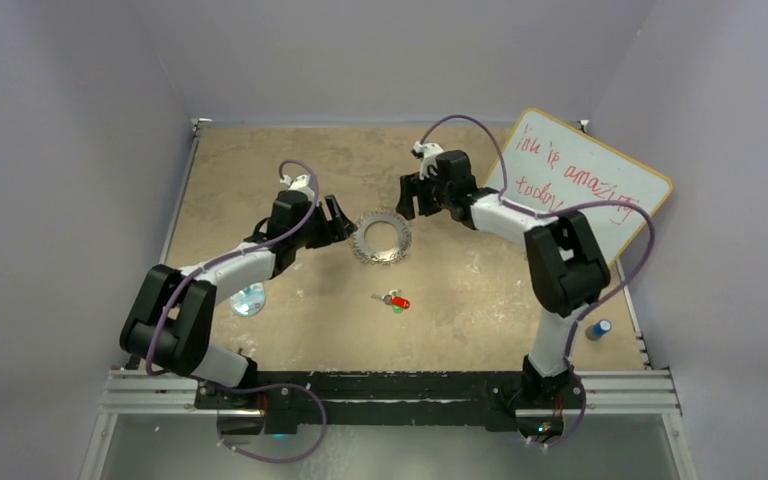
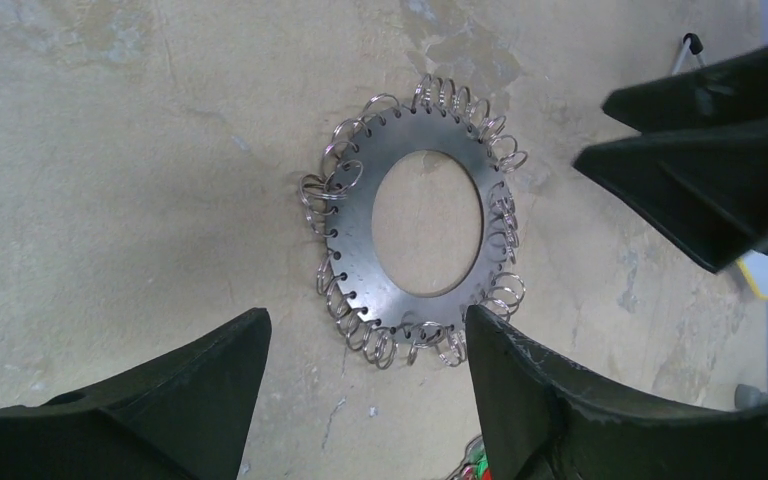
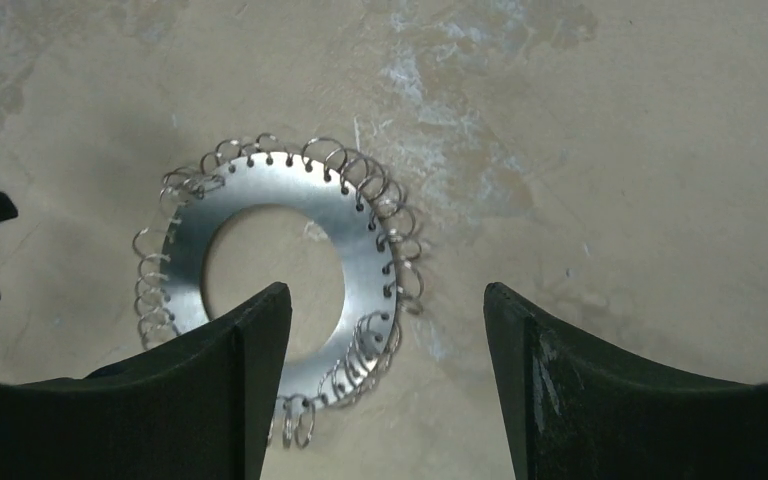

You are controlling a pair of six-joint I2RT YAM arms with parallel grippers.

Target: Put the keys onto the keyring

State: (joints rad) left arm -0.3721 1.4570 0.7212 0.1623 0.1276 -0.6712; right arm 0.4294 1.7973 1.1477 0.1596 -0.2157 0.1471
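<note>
Jaws of left gripper (image 1: 340,222) and right gripper (image 1: 407,200) are seen spread apart, nothing grasped. Large flat silvery metal keyring (image 1: 381,238), fringed with small wire loops, is laid flat between them on tan table (image 1: 260,170). Two tiny keys (image 1: 396,300), red-headed and green-headed, are placed nearer the bases, apart from it.

The top view looks down from high behind the near edge, far enough back to take in the whole tan surface (image 1: 260,150). The left wrist camera hangs close over that surface, facing almost straight down past the left claw (image 2: 365,315), whose dark fingers (image 2: 160,400) frame the bottom edge. The right wrist camera looks down likewise past the right claw (image 3: 385,290). All three views share the keyring (image 1: 381,238) (large in both wrist views), seen from opposite sides; each wrist view also catches the other claw's tips at its edge
</note>
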